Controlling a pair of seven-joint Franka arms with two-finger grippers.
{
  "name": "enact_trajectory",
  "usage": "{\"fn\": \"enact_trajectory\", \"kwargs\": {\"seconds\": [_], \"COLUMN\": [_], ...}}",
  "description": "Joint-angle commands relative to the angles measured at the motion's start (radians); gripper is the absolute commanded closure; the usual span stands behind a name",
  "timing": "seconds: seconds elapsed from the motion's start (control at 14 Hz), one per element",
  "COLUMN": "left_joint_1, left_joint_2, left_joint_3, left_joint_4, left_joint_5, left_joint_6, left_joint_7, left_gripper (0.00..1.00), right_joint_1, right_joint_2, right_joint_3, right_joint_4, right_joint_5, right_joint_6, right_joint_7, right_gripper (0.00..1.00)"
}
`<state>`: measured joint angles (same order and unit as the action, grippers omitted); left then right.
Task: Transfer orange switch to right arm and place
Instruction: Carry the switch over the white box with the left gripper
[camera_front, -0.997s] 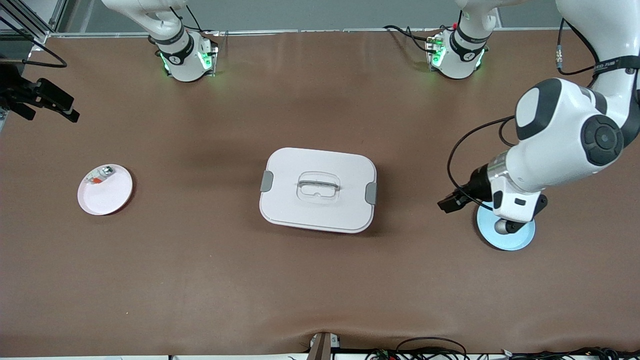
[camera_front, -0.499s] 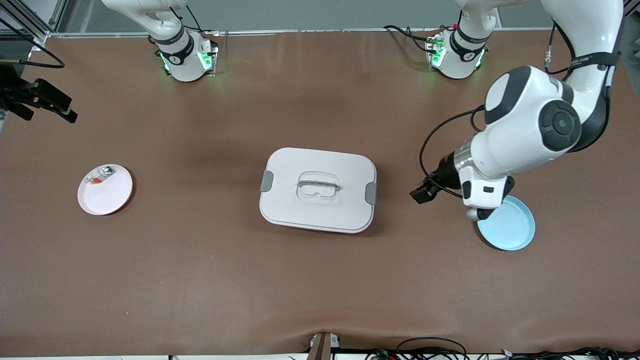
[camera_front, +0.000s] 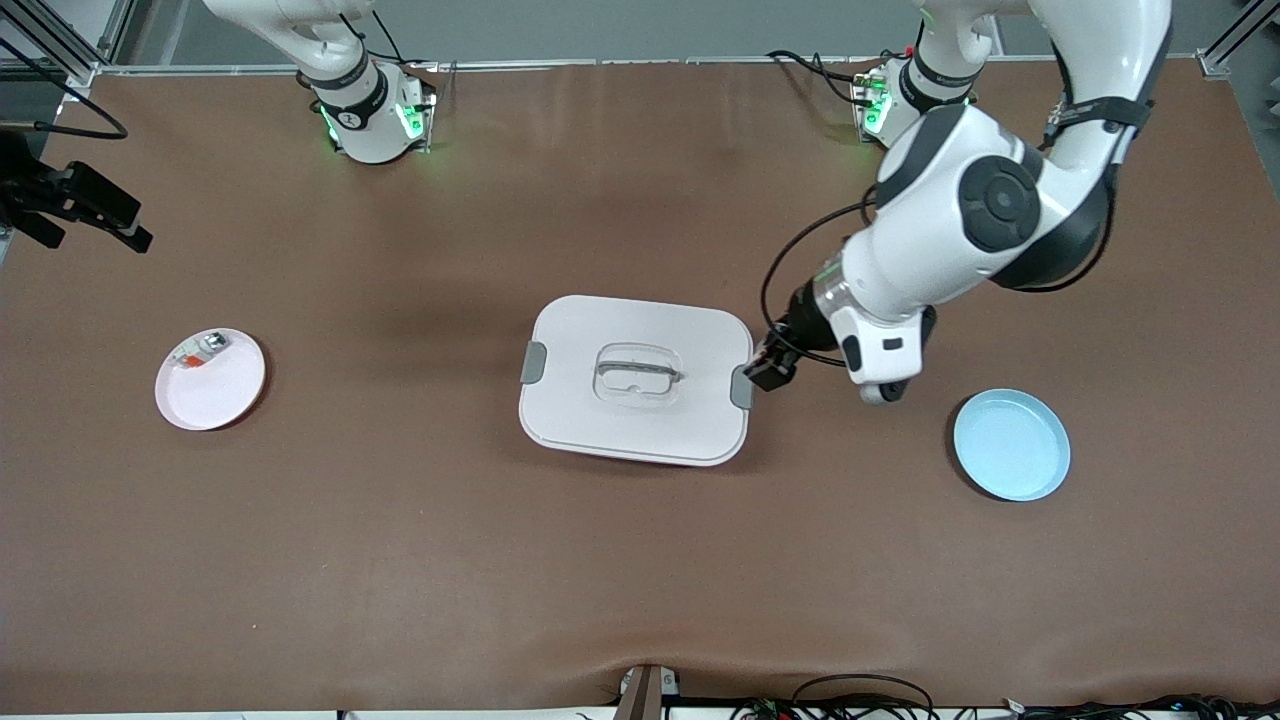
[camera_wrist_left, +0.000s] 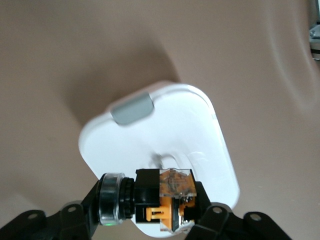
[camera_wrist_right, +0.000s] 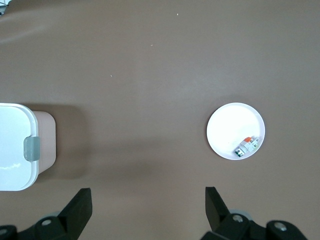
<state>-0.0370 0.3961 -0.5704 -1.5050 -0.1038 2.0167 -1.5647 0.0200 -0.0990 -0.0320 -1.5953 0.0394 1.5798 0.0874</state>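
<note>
Blue plate (camera_front: 1011, 445), nearest the front camera at the left arm's end of the table: bare, nothing on it. White lidded box (camera_front: 636, 380) mid-table, lid on, grey latch (camera_front: 741, 386) at each end.

Left gripper (camera_front: 770, 368) hangs over the box's edge at the left arm's end, right above that latch. Its jaws pinch the orange switch (camera_wrist_left: 170, 200). In the left wrist view the black body with the orange middle sits between the fingers and the round silvery end is pressed against the left-hand one. In the front view the switch is too small to make out.

Pink plate (camera_front: 210, 378) lies at the right arm's end and holds a small clear-silver part (camera_front: 200, 352) with a red-orange piece. That is not the task's thing.

Right gripper (camera_wrist_right: 147, 200) is up over the table edge at the right arm's end, jaws spread wide and empty. This arm waits.

Step in hand, as judged: carry to the handover.
- Keep the pinch firm.
- Present the switch's free side so the right fingers have bare surface to take.
- Right closes fully before left lets go.
- Risk: the tiny part twists or drops in the swap.
</note>
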Motion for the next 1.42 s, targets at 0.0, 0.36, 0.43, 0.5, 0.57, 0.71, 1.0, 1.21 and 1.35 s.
{"fn": "enact_trajectory", "kwargs": {"seconds": [0.0,0.36,0.43,0.5,0.57,0.71,1.0,1.21,1.35], "left_joint_1": [-0.050,-0.101,-0.101,-0.103,-0.113,-0.129,-0.176,-0.210,-0.227], "left_joint_2": [0.032,0.063,0.063,0.063,0.061,0.063,0.061,0.055,0.052], "left_joint_3": [-0.002,0.000,0.000,-0.002,0.000,0.000,-0.002,-0.002,-0.003], "left_joint_4": [0.035,0.072,0.072,0.072,0.074,0.075,0.075,0.081,0.088], "left_joint_5": [-0.025,-0.135,-0.161,-0.184,-0.195,-0.198,-0.198,-0.198,-0.198], "left_joint_6": [0.052,0.138,0.149,0.154,0.163,0.204,0.286,0.313,0.313], "left_joint_7": [-0.148,-0.374,-0.409,-0.432,-0.461,-0.549,-0.603,-0.603,-0.597], "left_gripper": [0.81,0.81,0.81,0.81,0.81,0.81,0.79,0.80,0.80], "right_joint_1": [-0.012,-0.009,-0.008,-0.002,0.000,0.017,0.011,0.020,0.035], "right_joint_2": [-0.004,0.005,0.007,0.007,0.008,0.012,0.024,0.031,0.032], "right_joint_3": [0.008,0.009,0.011,0.012,0.014,0.015,0.011,0.012,0.014], "right_joint_4": [-0.012,0.000,0.000,0.000,-0.002,0.000,-0.006,-0.023,-0.060], "right_joint_5": [0.017,0.019,0.019,0.019,0.019,0.027,0.173,0.209,0.278], "right_joint_6": [0.040,0.023,0.023,0.026,0.022,0.019,-0.026,-0.026,-0.024], "right_joint_7": [0.009,0.012,0.012,0.009,0.000,0.011,-0.002,-0.005,-0.043], "right_gripper": [0.00,0.00,0.00,0.00,0.00,0.00,0.00,0.00,0.00]}}
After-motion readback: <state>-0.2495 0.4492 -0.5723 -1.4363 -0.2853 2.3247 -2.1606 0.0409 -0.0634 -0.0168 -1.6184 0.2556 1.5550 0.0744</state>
